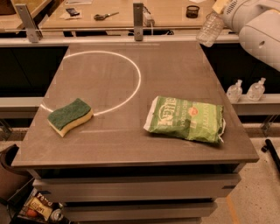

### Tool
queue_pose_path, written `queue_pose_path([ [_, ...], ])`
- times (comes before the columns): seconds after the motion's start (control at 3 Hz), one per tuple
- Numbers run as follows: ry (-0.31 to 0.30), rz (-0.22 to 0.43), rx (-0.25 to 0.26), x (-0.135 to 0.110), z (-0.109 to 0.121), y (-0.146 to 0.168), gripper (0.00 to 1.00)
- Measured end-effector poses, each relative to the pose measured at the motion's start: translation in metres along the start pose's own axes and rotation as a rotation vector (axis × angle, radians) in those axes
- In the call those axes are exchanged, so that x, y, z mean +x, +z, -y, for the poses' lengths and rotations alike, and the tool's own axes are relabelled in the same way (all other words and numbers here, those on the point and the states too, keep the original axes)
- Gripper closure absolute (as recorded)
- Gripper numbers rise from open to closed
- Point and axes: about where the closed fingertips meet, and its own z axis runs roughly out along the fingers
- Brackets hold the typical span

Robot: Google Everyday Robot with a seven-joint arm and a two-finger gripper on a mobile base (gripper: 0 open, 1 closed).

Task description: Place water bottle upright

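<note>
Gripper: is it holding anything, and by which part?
The gripper, at top right, holds the water bottle by its upper end, tilted in the air.

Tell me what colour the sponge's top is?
The sponge is green on top, camera view. The gripper holds the water bottle at top right.

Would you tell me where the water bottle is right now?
Top right of the camera view: the water bottle hangs tilted in the gripper, above the far right corner of the table.
</note>
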Motion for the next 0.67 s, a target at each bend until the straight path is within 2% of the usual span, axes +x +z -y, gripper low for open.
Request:
queue_pose_path([
  [0.33, -0.118, 0.041, 0.009, -0.023, -0.025, -0.010, 1.00],
  [0.67, -0.243, 0.063, 0.008, -0.026, -0.062, -0.016, 1.00],
])
